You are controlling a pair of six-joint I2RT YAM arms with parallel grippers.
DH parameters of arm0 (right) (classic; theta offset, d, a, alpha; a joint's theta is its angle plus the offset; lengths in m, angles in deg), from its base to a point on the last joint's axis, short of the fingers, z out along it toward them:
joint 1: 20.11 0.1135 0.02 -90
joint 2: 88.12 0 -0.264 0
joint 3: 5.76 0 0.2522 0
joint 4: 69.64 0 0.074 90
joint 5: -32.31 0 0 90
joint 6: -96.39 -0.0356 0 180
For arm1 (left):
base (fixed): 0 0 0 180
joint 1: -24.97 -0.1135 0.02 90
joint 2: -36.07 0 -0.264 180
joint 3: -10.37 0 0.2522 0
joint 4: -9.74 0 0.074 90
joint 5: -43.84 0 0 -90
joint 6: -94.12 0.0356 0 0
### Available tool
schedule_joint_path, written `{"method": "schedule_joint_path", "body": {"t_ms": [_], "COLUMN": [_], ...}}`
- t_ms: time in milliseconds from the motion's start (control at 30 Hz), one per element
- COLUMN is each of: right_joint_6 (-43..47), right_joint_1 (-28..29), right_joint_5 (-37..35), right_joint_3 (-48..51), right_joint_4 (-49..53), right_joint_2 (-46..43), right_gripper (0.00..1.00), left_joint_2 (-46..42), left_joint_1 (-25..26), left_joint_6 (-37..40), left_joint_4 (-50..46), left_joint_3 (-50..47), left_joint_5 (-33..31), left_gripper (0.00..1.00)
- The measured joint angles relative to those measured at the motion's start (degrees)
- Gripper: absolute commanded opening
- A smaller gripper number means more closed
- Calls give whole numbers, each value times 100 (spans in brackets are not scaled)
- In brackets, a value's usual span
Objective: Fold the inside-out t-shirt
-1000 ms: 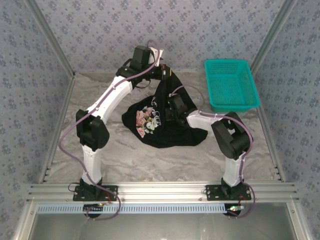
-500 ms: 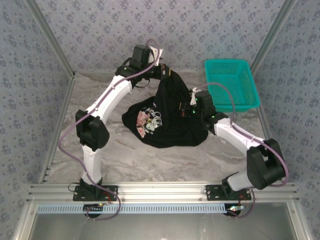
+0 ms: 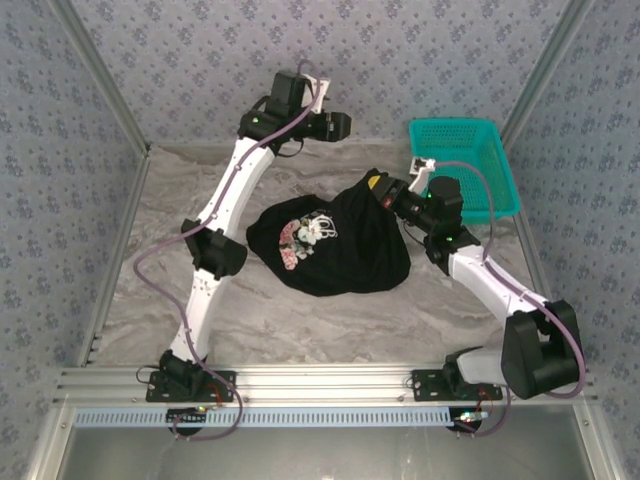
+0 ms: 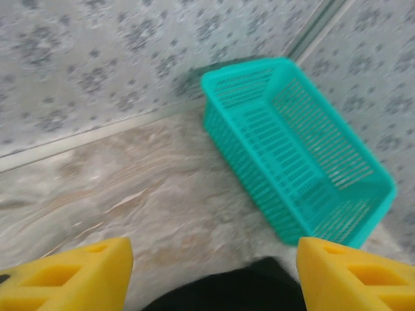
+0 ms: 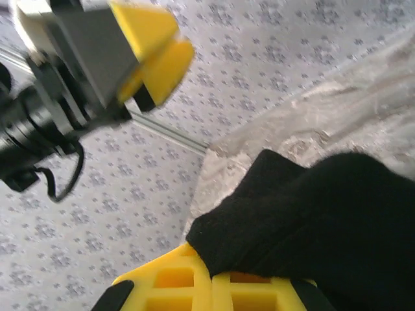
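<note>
My right fingers [image 5: 175,285] are pinching a raised fold of the black t-shirt [image 3: 340,250], which is lying bunched mid-worktop; my left fingers [image 4: 71,275] are hanging spread, empty, farther back. The teal basket [image 3: 465,170] is crowding my right wrist. Blue flowered walls [image 3: 200,40] are enclosing the marbled worktop [image 3: 160,260].

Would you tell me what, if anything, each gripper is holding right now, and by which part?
The right gripper is shut on the black cloth t-shirt, pinching a bunched fold at its far edge; the left gripper is open and holds nothing.
</note>
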Motion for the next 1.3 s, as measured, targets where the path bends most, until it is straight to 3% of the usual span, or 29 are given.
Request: {"method": "schedule_joint_path", "body": {"t_ms": [100,267,433,533,633,767,1100,1200,1300], "right_joint_6": [-63,306,846,1113,1307,1432,1530,1554,1602], "right_joint_1": [-9,-48,-146,-197,-254,-337,-369,-391,-428], "right_joint_5": [-138,-758,-1187,-1298,-1311,-1303,-1241,-1237,-1239], "right_joint_3": [-11,-264,-667,-874,-1012,-1064,-1064,-1064,-1067], "right_joint_4": [22,815,1635,2015,2214,2339,2483,2483,2487], "right_joint_2": [-168,-472,-568,-542,-444,-251,-138,-138,-138], "right_gripper": [0,0,0,0,0,0,0,0,0], "left_joint_2": [-409,-2931,-4857,-5447,-5405,-4885,-4011,-3818,-3748], "left_joint_1": [-37,181,588,1023,1530,2026,2529,2636,2673], "left_joint_6": [184,361,321,251,184,151,-142,-146,-94], "left_joint_4": [-328,813,2065,2828,3237,3355,3687,3689,3696], "left_joint_3": [-487,-4736,-7643,-9055,-10061,-10620,-10625,-10622,-10603], "left_joint_5": [-267,-675,-981,-1263,-1456,-1797,-2444,-2518,-2621], "left_gripper": [73,77,74,74,76,76,76,67,43]}}
